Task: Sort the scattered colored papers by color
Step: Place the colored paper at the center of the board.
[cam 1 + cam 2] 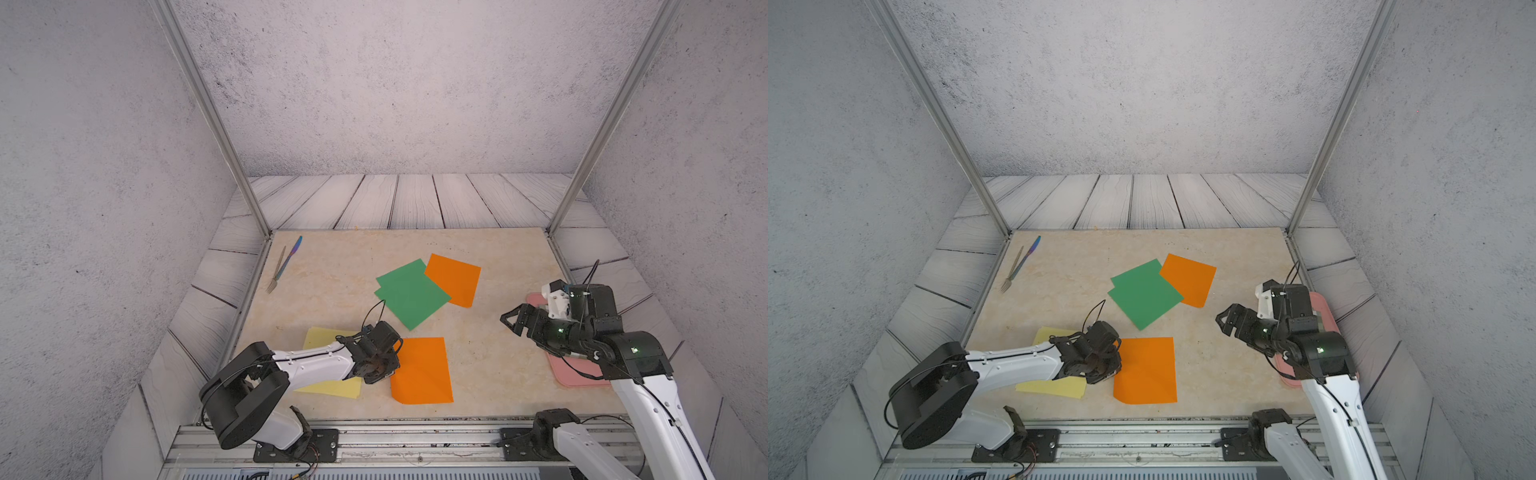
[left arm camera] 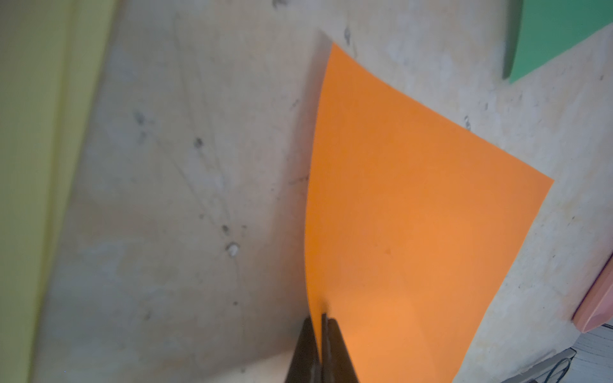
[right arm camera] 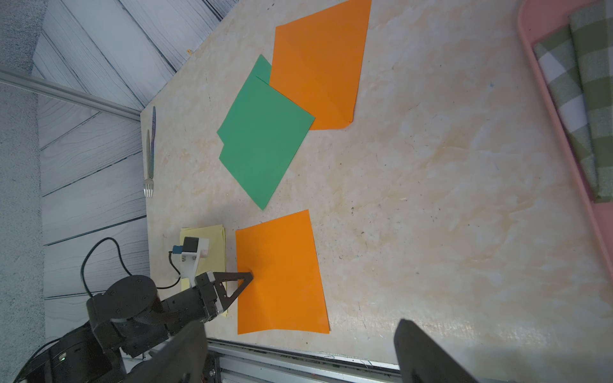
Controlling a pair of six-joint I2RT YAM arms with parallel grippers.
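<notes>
My left gripper (image 1: pixel 390 366) (image 2: pixel 320 319) is shut on the left edge of the near orange paper (image 1: pixel 422 370) (image 2: pixel 414 215), whose gripped edge curls up off the table. Under the left arm lies the pale yellow paper (image 1: pixel 324 334) (image 3: pixel 214 237), partly hidden. Two overlapping green papers (image 1: pixel 411 295) (image 3: pixel 265 139) lie mid-table, their corner covering part of the far orange paper (image 1: pixel 455 278) (image 3: pixel 321 59). At the right, my right gripper (image 1: pixel 509 319) (image 3: pixel 298 326) hovers open and holds nothing.
A pink tray (image 1: pixel 577 374) (image 3: pixel 544 99) with a green-and-white checked cloth (image 3: pixel 580 83) sits at the table's right edge, under the right arm. A fork (image 1: pixel 276 270) and a blue-tipped knife (image 1: pixel 291 254) lie at the far left corner.
</notes>
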